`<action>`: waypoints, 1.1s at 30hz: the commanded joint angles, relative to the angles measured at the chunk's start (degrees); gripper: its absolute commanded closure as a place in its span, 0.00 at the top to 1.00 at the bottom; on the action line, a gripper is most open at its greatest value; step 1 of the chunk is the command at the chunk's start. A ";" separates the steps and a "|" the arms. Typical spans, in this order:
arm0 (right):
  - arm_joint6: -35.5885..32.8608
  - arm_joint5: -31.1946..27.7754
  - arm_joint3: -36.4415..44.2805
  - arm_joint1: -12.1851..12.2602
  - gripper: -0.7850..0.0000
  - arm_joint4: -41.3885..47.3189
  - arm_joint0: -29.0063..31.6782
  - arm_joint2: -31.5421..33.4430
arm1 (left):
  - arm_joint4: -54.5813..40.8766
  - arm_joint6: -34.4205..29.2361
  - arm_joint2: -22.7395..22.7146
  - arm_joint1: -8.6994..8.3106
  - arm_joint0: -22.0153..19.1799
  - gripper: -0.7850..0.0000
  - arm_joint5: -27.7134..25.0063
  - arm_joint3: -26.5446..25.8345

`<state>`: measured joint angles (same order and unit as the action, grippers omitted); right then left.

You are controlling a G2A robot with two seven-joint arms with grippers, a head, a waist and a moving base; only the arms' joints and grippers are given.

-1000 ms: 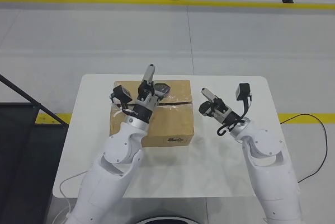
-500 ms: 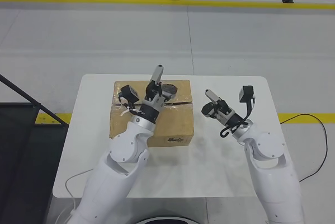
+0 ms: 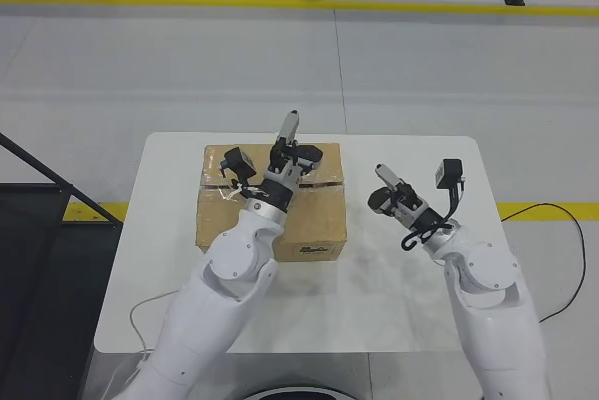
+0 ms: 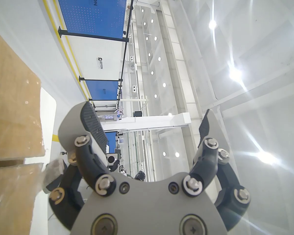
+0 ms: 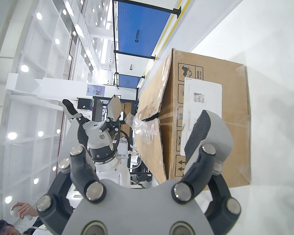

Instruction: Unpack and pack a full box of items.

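The cardboard box point(image 3: 317, 215) stands on the white desk point(image 3: 399, 310), a little toward 10 o'clock from the desk's middle. Its top flaps are down, and crumpled clear tape point(image 5: 142, 123) hangs loose at the seam. The left tool point(image 3: 297, 140) hovers over the box's 12 o'clock edge, released and grasping nothing; its arm crosses the lid and hides part of the seam. At 3 o'clock of the box, apart from it, the right tool point(image 3: 381, 188) is also released and faces the side with a white label point(image 5: 202, 91).
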<state>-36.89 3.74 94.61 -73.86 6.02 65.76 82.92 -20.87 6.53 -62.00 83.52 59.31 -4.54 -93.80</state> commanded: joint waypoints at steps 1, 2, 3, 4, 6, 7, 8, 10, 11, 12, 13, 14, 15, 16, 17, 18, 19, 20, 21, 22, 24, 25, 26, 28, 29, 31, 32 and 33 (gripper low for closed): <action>-0.03 -0.12 -0.11 0.09 1.00 0.08 0.01 0.04 | 0.02 0.27 0.30 0.24 -0.54 1.00 -0.24 0.91; -0.04 -0.18 -0.17 0.13 1.00 0.13 0.00 0.03 | 0.01 0.38 0.39 0.35 -0.73 1.00 -0.39 1.20; -0.03 -0.15 -0.26 0.18 1.00 0.10 -0.03 0.01 | 0.04 0.44 0.46 0.44 -0.85 1.00 -0.49 1.39; -0.01 -0.15 -0.30 0.21 1.00 0.13 -0.07 -0.03 | -0.23 0.35 0.47 0.53 -0.90 1.00 -0.66 1.31; 0.11 -0.61 0.08 0.33 1.00 -0.61 -0.31 -0.10 | -0.85 -0.01 0.06 0.62 -0.74 1.00 -0.81 0.47; -0.02 -1.36 0.61 0.38 1.00 -0.96 -0.44 -0.25 | -1.12 -0.20 -0.33 0.62 -0.53 1.00 -0.97 -0.28; -0.15 -1.96 1.05 0.42 1.00 -1.26 -0.52 -0.40 | -1.26 -0.50 -0.76 0.60 -0.22 1.00 -1.03 -1.21; -0.45 -2.27 1.93 0.51 1.00 -1.95 -1.02 -0.83 | -1.43 -1.06 -1.93 0.48 0.50 1.00 -0.85 -3.31; -0.73 -1.96 2.39 0.55 1.00 -2.57 -1.48 -1.19 | -1.41 -1.31 -2.61 0.40 0.90 1.00 -0.72 -4.44; -1.17 -1.55 2.90 0.60 1.00 -3.23 -2.01 -1.64 | -1.54 -1.64 -3.34 0.31 1.34 1.00 -0.54 -5.61; -1.59 -0.91 3.31 0.65 1.00 -3.96 -2.55 -2.04 | -1.39 -1.87 -4.22 0.20 1.78 1.00 -0.38 -6.86; -1.86 0.11 3.63 0.72 1.00 -4.92 -3.05 -2.32 | -1.42 -2.20 -5.10 0.09 2.26 1.00 -0.16 -8.18; -1.99 1.22 3.97 0.80 1.00 -5.79 -3.48 -2.48 | -1.31 -2.47 -6.08 -0.04 2.85 1.00 0.02 -9.45; -2.40 2.31 4.29 0.87 1.00 -6.07 -3.79 -2.52 | -0.96 -2.80 -7.11 -0.20 3.55 1.00 0.13 -10.68; -3.14 3.10 4.58 0.96 1.00 -6.03 -4.00 -2.41 | -0.79 -3.17 -8.17 -0.35 4.34 1.00 0.12 -12.00; -4.35 3.71 4.80 1.09 1.00 -5.84 -4.08 -2.19 | -0.43 -3.60 -9.26 -0.52 5.24 1.00 0.14 -13.30; -6.10 4.18 4.95 1.25 1.00 -5.36 -4.04 -1.88 | -0.20 -4.09 -10.38 -0.69 6.23 1.00 0.12 -14.55; -7.68 4.73 5.13 1.48 1.00 -5.74 -3.95 -1.41 | 0.20 -4.55 -11.59 -0.87 7.26 1.00 0.23 -15.64; -9.03 5.56 5.40 1.70 1.00 -6.28 -3.76 -0.99 | 0.16 -4.97 -12.79 -1.03 8.33 1.00 0.31 -16.77; -10.44 6.19 5.94 1.89 1.00 -6.32 -3.50 -0.65 | -0.01 -5.38 -14.02 -1.19 9.39 1.00 0.26 -17.95; -13.42 7.37 7.22 2.37 1.00 -8.04 -2.91 -0.17 | 0.07 -6.56 -16.42 -1.51 11.63 1.00 0.15 -20.03; -13.88 7.58 7.51 2.46 1.00 -8.58 -2.83 -0.13 | 0.33 -7.20 -17.63 -1.68 12.83 1.00 0.08 -20.96; -13.88 7.58 7.51 2.46 1.00 -8.58 -2.83 -0.13 | 0.43 -7.62 -18.44 -1.79 13.65 1.00 0.06 -21.54; -13.88 7.58 7.51 2.46 1.00 -8.58 -2.83 -0.13 | 0.59 -9.30 -21.22 -2.18 16.74 1.00 0.15 -23.38; -13.88 7.58 7.51 2.46 1.00 -8.58 -2.83 -0.13 | 0.64 -10.22 -22.32 -2.34 18.19 1.00 0.18 -24.06; -13.88 7.58 7.51 2.46 1.00 -8.58 -2.83 -0.13 | 0.78 -12.01 -24.35 -2.64 21.18 1.00 0.02 -25.14; -13.88 7.58 7.51 2.46 1.00 -8.58 -2.83 -0.13 | 1.16 -12.90 -25.23 -2.79 22.66 1.00 -0.12 -25.54; -13.71 7.46 7.54 2.45 1.00 -8.39 -2.69 -0.22 | 1.63 -13.51 -26.09 -2.92 24.10 1.00 -0.44 -25.89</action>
<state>-50.76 11.31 102.12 -71.40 -2.54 62.94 82.78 -19.78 -6.22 -87.14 80.74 81.59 -4.67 -119.34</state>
